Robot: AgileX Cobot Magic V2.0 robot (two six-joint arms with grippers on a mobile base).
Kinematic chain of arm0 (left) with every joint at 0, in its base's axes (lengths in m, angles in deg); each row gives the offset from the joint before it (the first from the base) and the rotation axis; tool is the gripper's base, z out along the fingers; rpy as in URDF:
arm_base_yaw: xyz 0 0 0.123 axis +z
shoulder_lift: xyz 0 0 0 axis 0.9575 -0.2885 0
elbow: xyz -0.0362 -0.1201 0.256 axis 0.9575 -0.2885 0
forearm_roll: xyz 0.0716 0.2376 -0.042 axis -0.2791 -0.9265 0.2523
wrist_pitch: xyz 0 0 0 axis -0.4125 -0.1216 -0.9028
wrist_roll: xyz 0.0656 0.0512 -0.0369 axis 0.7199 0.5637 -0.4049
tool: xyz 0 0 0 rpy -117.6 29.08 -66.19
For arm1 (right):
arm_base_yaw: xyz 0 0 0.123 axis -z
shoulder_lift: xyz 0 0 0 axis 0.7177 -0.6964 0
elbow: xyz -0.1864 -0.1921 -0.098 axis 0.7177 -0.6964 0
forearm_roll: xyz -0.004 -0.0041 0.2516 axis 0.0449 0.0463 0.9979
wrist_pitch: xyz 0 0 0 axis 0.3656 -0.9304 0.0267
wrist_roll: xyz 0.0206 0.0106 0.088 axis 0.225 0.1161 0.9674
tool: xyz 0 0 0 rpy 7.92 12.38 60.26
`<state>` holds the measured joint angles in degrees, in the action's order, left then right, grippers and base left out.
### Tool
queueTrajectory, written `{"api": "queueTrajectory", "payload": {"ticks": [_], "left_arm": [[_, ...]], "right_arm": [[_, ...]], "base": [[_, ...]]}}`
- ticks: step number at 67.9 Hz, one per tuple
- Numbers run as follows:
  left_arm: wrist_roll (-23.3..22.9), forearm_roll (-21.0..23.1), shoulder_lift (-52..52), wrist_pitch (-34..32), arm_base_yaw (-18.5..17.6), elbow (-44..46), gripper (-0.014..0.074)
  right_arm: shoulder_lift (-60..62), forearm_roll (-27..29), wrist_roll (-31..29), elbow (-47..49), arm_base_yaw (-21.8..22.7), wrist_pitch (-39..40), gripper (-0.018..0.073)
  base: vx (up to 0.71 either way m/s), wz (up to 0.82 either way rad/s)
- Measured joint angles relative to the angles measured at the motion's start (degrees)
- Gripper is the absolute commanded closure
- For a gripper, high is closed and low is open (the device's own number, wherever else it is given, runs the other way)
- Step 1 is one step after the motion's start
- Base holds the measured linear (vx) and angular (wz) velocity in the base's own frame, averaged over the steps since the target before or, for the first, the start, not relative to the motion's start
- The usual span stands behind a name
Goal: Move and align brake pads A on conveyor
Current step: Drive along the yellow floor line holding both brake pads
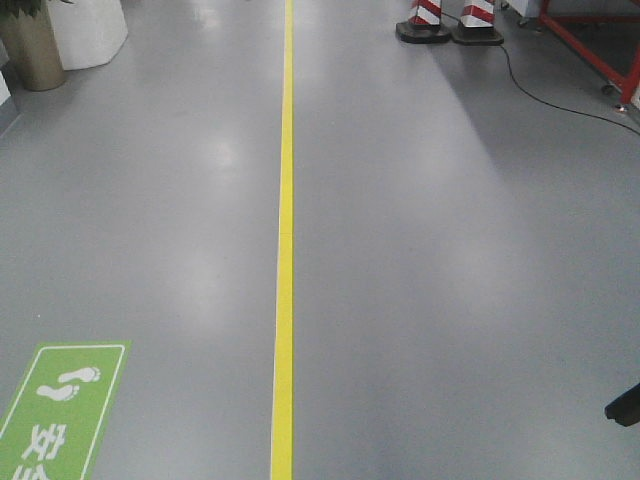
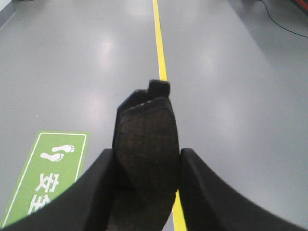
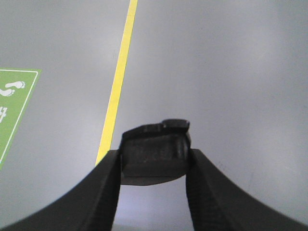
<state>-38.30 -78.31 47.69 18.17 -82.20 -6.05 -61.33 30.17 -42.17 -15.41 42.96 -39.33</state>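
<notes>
Clamped between the left gripper's (image 2: 147, 168) fingers, one brake pad (image 2: 147, 139) sticks forward over grey floor (image 2: 240, 96); the right gripper (image 3: 154, 161) likewise pinches another pad (image 3: 154, 151).

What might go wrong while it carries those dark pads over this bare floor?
1. Each brake pad is pinched only between two fingers, over hard grey floor; a slip would likely mean a drop.
2. No conveyor shows in any view, so alignment can't be judged yet.
3. A cable trails across the floor ahead.
</notes>
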Motion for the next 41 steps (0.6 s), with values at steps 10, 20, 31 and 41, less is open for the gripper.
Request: {"api": "queueTrajectory", "payload": {"ticks": [10,20,31,41], "left_arm": [[0.0,0.0,0.0,0.0,0.0,0.0,0.0603],[0.0,0.0,0.0,0.0,0.0,0.0,0.0603],[0.0,0.0,0.0,0.0,0.0,0.0,0.0603],[0.0,0.0,0.0,0.0,0.0,0.0,0.0603]], "right_arm": [[0.0,0.0,0.0,0.0,0.0,0.0,0.0564],[0.0,0.0,0.0,0.0,0.0,0.0,0.0564],[0.0,0.0,0.0,0.0,0.0,-0.1,0.0564],[0.0,0.0,0.0,0.0,0.0,-0.1,0.0564]], "base": [[0.40,0.07],[0.46,0.06],[0.51,0.07],[0.57,0.05]]}}
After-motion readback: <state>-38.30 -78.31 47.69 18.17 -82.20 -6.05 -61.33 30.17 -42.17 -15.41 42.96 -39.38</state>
